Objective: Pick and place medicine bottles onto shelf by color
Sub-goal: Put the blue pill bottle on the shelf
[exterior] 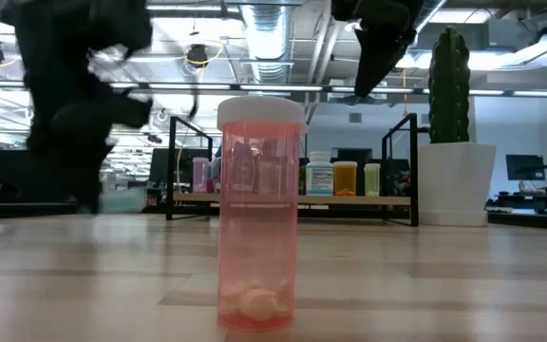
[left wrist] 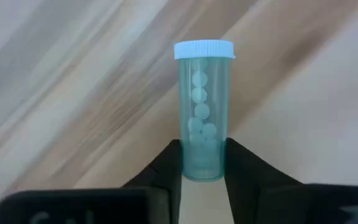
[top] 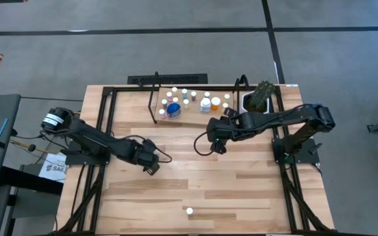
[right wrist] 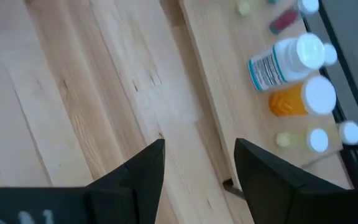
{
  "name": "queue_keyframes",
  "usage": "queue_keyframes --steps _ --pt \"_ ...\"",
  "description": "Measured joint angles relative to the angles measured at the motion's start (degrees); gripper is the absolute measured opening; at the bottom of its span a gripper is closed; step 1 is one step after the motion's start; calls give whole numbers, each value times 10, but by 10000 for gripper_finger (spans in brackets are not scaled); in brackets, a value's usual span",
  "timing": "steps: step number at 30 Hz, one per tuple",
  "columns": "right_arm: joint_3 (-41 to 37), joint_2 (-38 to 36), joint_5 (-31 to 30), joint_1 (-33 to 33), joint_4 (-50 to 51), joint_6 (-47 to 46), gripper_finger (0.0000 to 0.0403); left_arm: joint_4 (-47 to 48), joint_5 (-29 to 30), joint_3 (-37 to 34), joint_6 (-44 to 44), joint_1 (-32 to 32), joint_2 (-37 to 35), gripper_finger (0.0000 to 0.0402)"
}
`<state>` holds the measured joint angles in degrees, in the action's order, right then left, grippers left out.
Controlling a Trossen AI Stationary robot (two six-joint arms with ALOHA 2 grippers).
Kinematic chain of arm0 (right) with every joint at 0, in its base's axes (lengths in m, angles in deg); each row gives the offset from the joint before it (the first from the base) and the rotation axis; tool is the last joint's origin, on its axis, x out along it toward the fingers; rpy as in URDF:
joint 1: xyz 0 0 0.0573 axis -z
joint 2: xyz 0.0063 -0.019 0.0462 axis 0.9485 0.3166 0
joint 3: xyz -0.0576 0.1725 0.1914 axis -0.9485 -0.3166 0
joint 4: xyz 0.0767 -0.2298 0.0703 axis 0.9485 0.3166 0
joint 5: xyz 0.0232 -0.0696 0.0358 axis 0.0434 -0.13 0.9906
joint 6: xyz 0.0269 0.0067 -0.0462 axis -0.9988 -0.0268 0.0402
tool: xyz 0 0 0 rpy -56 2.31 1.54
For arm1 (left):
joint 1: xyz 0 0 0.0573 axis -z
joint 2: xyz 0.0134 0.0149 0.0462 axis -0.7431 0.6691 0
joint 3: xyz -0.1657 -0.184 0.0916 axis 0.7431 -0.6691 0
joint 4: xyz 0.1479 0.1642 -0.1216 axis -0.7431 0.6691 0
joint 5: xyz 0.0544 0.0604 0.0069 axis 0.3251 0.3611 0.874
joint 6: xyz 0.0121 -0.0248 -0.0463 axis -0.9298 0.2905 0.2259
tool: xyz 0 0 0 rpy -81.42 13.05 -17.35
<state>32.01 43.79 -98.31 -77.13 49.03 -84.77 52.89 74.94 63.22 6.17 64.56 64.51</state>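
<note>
My left gripper is over the table's middle left, shut on a teal bottle with a pale blue cap. My right gripper is open and empty above the table, just in front of the shelf; it also shows in the right wrist view. The shelf stands at the far edge and carries several small bottles, among them a blue one, an orange one and a white labelled one. A pink-orange bottle with a white cap stands upright on the table near the front edge. My left gripper pinches the teal bottle's bottom end between its two fingers, one on each side of the round wall. The bottle lies level, crosswise to the fingers, with its capped end pointing away from the gripper. Whether it is clear of the table, I cannot tell.
A white pot with a green plant stands at the shelf's right end. The black frame rails run along both table sides. Bare wood lies between the grippers and the front bottle.
</note>
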Motion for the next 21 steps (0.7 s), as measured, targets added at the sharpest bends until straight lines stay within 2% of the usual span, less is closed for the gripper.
queue_keyframes --steps 4,8,11,15,18,21 --pt "0 0 0 -6 -42 47 214 -12 29 33 -2 12 -29 59" --pt "-5 0 0 -24 -139 135 214 -79 82 72 -4 44 -57 88" --pt "-25 0 4 -38 -220 201 214 -146 124 96 -36 81 -64 104" --pt "-34 0 49 -58 -307 280 214 -239 164 134 -112 126 -65 102" --pt "-35 0 92 -74 -362 322 214 -294 166 152 -162 142 -59 88" --pt "-35 0 105 -91 -397 344 214 -322 167 168 -192 153 -60 77"
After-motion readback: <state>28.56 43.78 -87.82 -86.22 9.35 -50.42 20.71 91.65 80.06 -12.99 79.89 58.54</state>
